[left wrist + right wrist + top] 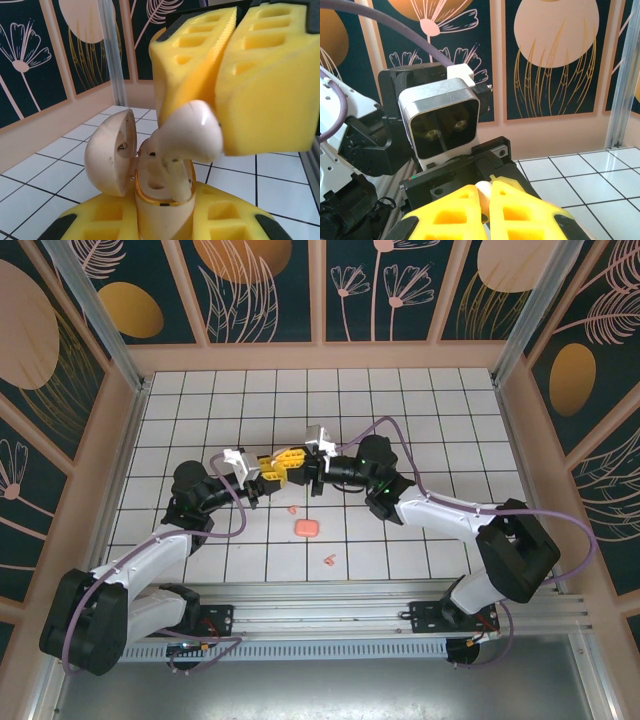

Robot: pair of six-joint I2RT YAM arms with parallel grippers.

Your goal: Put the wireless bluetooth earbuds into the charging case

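Left gripper (165, 225): closed on the cream charging case (162, 212). In the left wrist view its yellow fingers (95, 220) pressed the case body from 9 and 3 o'clock.

Right gripper (486, 212): clamped on a cream earbud (190, 132). In the right wrist view a sliver of the bud showed in the narrow slot between the two yellow pads (525, 210).

Cream earbud: at 12 o'clock of the case. Its rounded head sat above the rim and its stem reached down inside the opening. I could not tell whether it was fully seated.

Cream charging case: upright and open, lifted off the tiles between the left fingers.

Lid (112, 152): swung back on its hinge, standing at 9 o'clock of the case body with its hollow side facing the bud.

Meeting point: seen from above, the two grippers came tip to tip just left of the centre of the tiled table (450, 420). The left arrived from 8 o'clock and the right from 3 o'clock.

Pink case (307, 528): lying on the tiles at 5 o'clock of the meeting grippers, apart from both.

First pink earbud (292, 508): on the tiles near the pink case, at its 11 o'clock.

Second pink earbud (328, 561): on the tiles at 5 o'clock of the pink case, near the front edge.

Left wrist camera (440, 125): facing the right wrist view, at 12 o'clock of the right gripper's pads.
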